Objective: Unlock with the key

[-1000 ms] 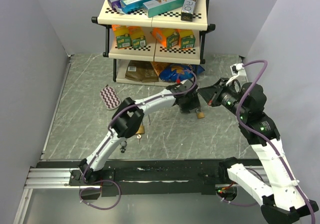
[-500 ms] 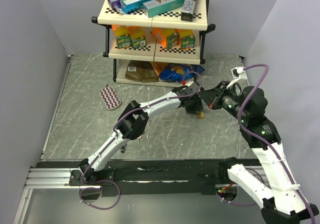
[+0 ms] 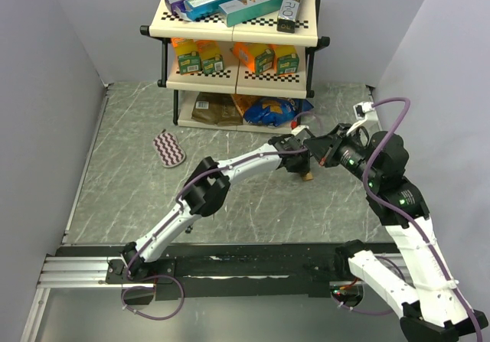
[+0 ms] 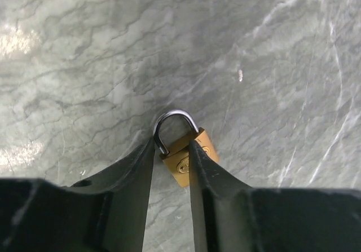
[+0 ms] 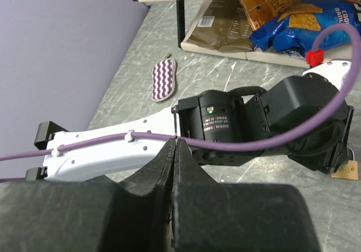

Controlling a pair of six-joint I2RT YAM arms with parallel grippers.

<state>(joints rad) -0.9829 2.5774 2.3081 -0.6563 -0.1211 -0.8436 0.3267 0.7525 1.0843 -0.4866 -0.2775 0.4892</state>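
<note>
My left wrist view shows my left tool (image 4: pixel 172 144) with its fingers flanking the brass padlock (image 4: pixel 184 162) lying on the table (image 4: pixel 84 49), contact I cannot confirm as a grip and the top view obscures, while my right wrist view shows my right tool (image 5: pixel 175 148) fully closed.

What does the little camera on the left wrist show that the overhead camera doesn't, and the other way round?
Only the left wrist view: the padlock close up, its steel shackle arching over the brass body, with the left gripper's black fingers on either side; whether they press it I cannot tell.
Only the overhead view: the left arm and right arm whole, the right gripper close beside the left one, the shelf of boxes and snack bags, a striped pad.
Both: the padlock lying on the grey marbled table at the left gripper.
</note>
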